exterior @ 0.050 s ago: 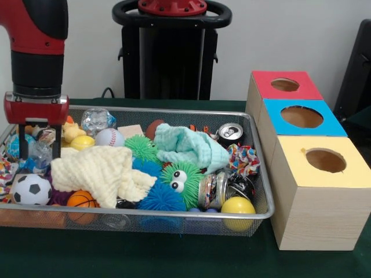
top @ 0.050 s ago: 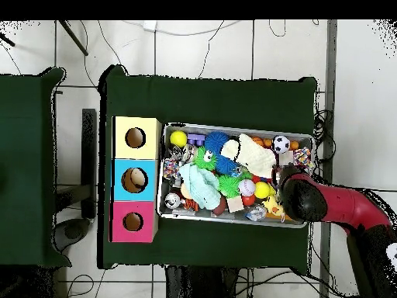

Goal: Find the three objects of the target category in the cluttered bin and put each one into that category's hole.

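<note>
My gripper (exterior @ 0.050 s ago: 39, 152) hangs open over the left end of the wire bin (exterior @ 0.050 s ago: 174, 216), its fingers (exterior @ 0.050 s ago: 22, 142) down among the clutter and holding nothing I can see. In the overhead view the red arm (top @ 0.050 s ago: 310, 200) covers the gripper at the bin's right end. The bin holds a soccer ball (exterior @ 0.050 s ago: 31, 189), a small basketball (exterior @ 0.050 s ago: 81, 200), a baseball (exterior @ 0.050 s ago: 109, 137), two yellow balls (exterior @ 0.050 s ago: 238, 206) (exterior @ 0.050 s ago: 82, 142), a cream cloth (exterior @ 0.050 s ago: 101, 171), a mint cloth (exterior @ 0.050 s ago: 188, 147), a soda can (exterior @ 0.050 s ago: 231, 133), a crushed can (exterior @ 0.050 s ago: 220, 188) and spiky toys (exterior @ 0.050 s ago: 181, 180).
Three wooden boxes stand in a row beside the bin, each with a round hole on top: yellow (exterior @ 0.050 s ago: 325, 160), blue (exterior @ 0.050 s ago: 301, 116), red (exterior @ 0.050 s ago: 285, 84). From overhead they are the yellow box (top @ 0.050 s ago: 136, 137), blue box (top @ 0.050 s ago: 134, 180) and red box (top @ 0.050 s ago: 132, 222). Green cloth covers the table (exterior @ 0.050 s ago: 174, 255).
</note>
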